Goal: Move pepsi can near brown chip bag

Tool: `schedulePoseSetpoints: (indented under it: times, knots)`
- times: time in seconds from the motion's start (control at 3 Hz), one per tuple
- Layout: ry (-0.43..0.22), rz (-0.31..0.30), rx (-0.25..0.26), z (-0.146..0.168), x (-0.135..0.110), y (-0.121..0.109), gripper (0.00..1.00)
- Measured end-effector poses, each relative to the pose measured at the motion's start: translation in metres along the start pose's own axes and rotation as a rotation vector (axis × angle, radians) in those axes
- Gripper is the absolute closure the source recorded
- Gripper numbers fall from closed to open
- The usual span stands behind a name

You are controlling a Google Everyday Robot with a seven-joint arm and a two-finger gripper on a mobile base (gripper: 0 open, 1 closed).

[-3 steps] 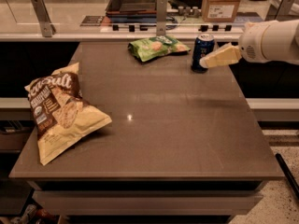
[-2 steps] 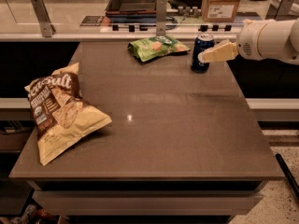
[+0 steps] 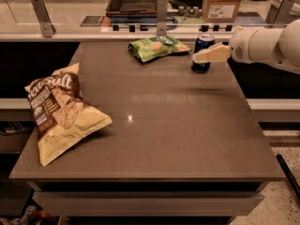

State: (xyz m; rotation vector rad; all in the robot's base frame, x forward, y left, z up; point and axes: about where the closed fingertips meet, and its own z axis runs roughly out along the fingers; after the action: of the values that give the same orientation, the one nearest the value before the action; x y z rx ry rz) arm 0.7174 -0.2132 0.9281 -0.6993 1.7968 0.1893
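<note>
The pepsi can, dark blue with a silver top, stands upright at the far right of the table. My gripper reaches in from the right on a white arm and lies across the can's front at mid height. The brown chip bag, puffy pale yellow with a dark brown panel and white script, lies at the table's left side, far from the can.
A small green chip bag lies at the far edge just left of the can. The brown table ends at a rail with metal posts. Behind it are a cardboard box and a dark tray.
My gripper has moved a little to the left, from beside the can to across its front. The can and both bags have not moved.
</note>
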Motion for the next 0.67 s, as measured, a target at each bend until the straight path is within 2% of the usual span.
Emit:
schedulePoseSetpoints:
  times: [0.67]
  knots:
    - [-0.072, 0.067, -0.04, 0.0184, 0.0091, 0.0034, 0.0]
